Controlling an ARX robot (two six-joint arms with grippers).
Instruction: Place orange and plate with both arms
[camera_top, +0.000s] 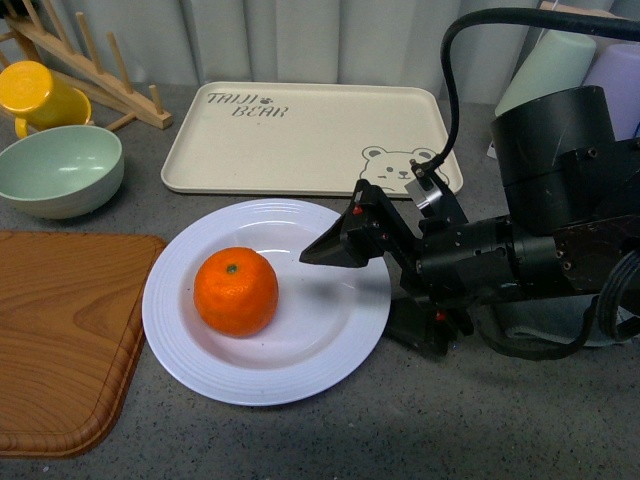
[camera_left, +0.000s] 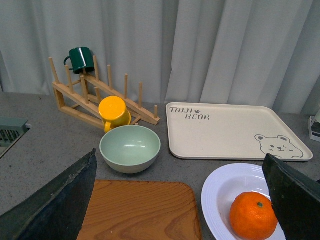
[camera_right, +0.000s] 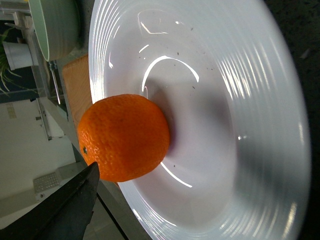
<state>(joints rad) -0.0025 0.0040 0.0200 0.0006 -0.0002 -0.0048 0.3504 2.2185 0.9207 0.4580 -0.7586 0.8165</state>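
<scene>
The orange (camera_top: 236, 290) lies left of centre in the white ridged plate (camera_top: 330, 355), which rests on the grey counter. My right gripper (camera_top: 340, 262) reaches in from the right, turned on its side and open, its upper finger hovering over the plate's right half, clear of the fruit. In the right wrist view the orange (camera_right: 125, 137) sits at the left side of the plate (camera_right: 240, 125) close ahead, with one dark finger (camera_right: 65, 210) beside it. My left gripper (camera_left: 177, 210) is open and empty above the wooden board; between its fingers (camera_left: 60, 205) show the plate (camera_left: 220, 192) and the orange (camera_left: 252, 216).
A beige bear tray (camera_top: 300, 130) lies behind the plate. A wooden board (camera_top: 60, 330) borders the plate on the left. Behind it are a pale green bowl (camera_top: 60, 170), a yellow cup (camera_top: 35, 95) and a wooden rack (camera_top: 90, 60) holding a green cup (camera_left: 80, 59).
</scene>
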